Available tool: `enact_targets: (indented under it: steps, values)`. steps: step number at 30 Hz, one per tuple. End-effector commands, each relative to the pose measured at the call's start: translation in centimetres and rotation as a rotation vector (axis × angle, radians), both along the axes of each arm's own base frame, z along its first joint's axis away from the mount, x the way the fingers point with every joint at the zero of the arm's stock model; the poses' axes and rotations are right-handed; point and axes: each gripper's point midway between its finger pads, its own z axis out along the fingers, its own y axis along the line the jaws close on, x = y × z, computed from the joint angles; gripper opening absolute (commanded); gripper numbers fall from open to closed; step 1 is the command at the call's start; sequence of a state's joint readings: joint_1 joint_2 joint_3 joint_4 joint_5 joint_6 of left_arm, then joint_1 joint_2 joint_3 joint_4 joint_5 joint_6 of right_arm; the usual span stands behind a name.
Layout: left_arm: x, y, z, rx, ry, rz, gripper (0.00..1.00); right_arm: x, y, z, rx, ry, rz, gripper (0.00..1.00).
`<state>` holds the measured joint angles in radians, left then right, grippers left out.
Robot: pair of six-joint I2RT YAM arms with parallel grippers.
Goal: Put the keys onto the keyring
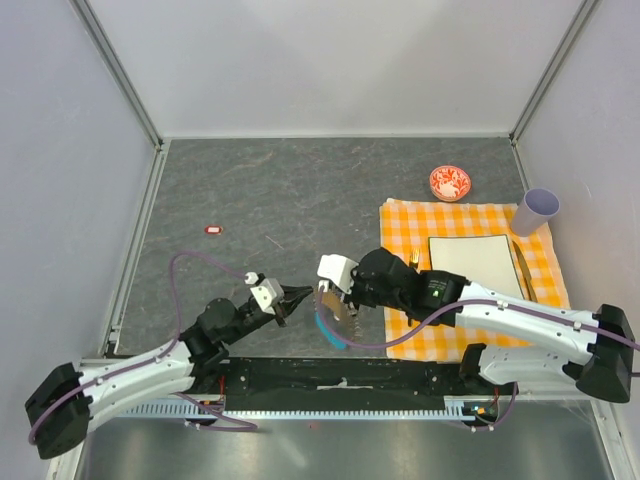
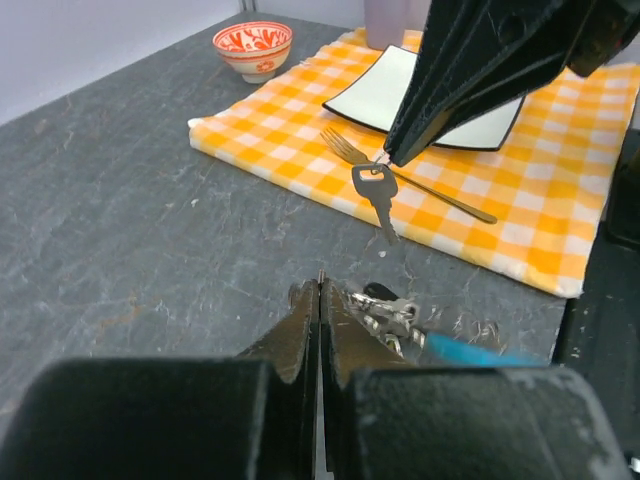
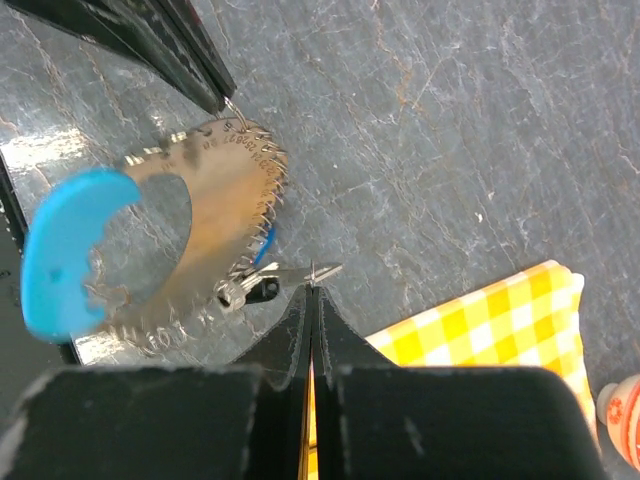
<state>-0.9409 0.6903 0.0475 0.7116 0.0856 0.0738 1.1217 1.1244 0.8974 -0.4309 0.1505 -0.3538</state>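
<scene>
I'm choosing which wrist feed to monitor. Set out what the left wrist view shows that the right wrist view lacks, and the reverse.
Left wrist only: the gold-coloured metal fork, white square plate and pale purple cup. Right wrist only: the whole loop of thin grey metal chain, the left gripper seemingly pinching its edge. Both: the orange checked cloth, red-and-white bowl, bright cyan strap, and the small silver key in the shut right gripper.

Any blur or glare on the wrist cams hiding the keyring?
Right wrist: keyring smeared and glary, links unresolved, cyan strap soft. Left wrist: jaws of the left gripper a dark foreground blur; key hanging at the right gripper sharp. Top external: even light, soft shadows, key too small to make out.
</scene>
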Motion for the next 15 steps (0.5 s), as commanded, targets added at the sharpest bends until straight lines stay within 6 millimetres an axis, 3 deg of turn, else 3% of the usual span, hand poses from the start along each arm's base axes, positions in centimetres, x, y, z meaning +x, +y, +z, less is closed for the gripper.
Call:
enact_targets:
  steps: [1,3,5,10,15]
  values:
    - [-0.6,1.7,-3.3,-0.022,0.219,0.074,0.02,0.1,1.3,0.1,0.048,0.015,0.009,0.00]
    - [-0.2,2.4,-4.9,-0.006,0.254,0.126,0.02,0.0,1.4,0.2,0.052,0.016,0.013,0.00]
    - [0.0,2.3,-5.4,0.012,0.267,0.132,0.02,0.0,1.5,0.2,0.056,0.017,0.015,0.00]
    - [0.5,0.4,-7.0,0.094,0.318,0.101,0.02,-0.2,1.3,0.1,0.056,0.020,0.014,0.00]
    - [2.8,-1.9,-5.2,0.087,0.210,0.102,0.02,-0.1,1.2,0.2,0.058,0.017,0.010,0.00]
